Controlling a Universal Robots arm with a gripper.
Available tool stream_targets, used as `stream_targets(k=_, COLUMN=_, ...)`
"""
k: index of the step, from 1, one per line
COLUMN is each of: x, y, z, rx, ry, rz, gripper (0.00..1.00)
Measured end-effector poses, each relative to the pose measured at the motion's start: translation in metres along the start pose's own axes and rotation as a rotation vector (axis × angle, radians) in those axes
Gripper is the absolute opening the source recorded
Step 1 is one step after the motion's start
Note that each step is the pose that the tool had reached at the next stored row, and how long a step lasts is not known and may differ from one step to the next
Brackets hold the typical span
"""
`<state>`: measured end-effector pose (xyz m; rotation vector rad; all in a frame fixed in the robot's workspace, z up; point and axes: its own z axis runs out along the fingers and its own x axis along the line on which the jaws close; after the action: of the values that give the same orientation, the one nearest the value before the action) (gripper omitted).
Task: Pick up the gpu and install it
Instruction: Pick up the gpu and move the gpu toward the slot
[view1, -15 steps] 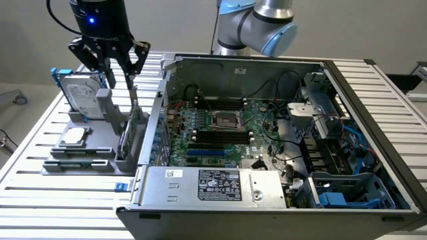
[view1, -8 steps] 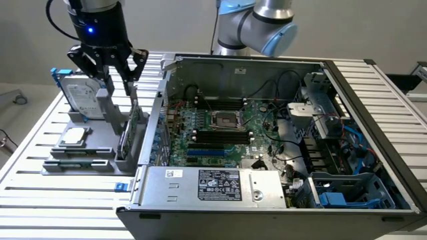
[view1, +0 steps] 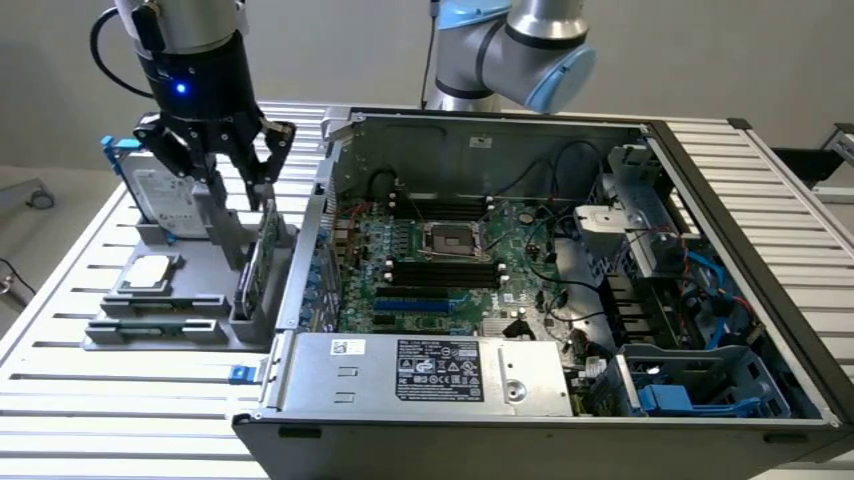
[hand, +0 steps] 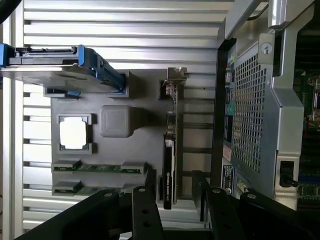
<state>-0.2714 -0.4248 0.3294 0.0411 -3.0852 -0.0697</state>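
Note:
The gpu (view1: 262, 250) stands on its long edge in a slot of the grey holder tray (view1: 174, 300), on the side nearest the computer case. In the wrist view the gpu (hand: 170, 150) appears edge-on, with its black cooler face, green board and silver bracket (hand: 175, 76) at the far end. My gripper (view1: 238, 182) hangs just above the card and is open. Its black fingers (hand: 145, 202) straddle the card's near end without touching it, and the gripper (hand: 173, 199) holds nothing.
The tray also carries a silver hard drive in a blue frame (view1: 167, 195), a CPU (view1: 147, 272) and memory sticks (hand: 97, 167). To the exterior view's right lies the open computer case (view1: 747, 250) with its motherboard (view1: 441, 250) and blue expansion slots (view1: 414, 300).

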Motion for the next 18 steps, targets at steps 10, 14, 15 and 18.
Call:
stream_targets(k=10, x=-0.001, y=-0.0099, z=0.0178, rx=0.0016, ry=0.0041, rz=-0.049, gripper=0.42)
stream_targets(k=14, x=-0.001, y=-0.0103, z=0.0250, rx=0.0043, ry=0.0063, rz=-0.096, gripper=0.42)
stream_targets(k=15, x=-0.001, y=-0.0104, z=0.0269, rx=0.0048, ry=0.0067, rz=-0.106, gripper=0.42)
stream_targets(k=18, x=-0.001, y=-0.0105, z=0.0322, rx=0.0057, ry=0.0075, rz=-0.122, gripper=0.42)
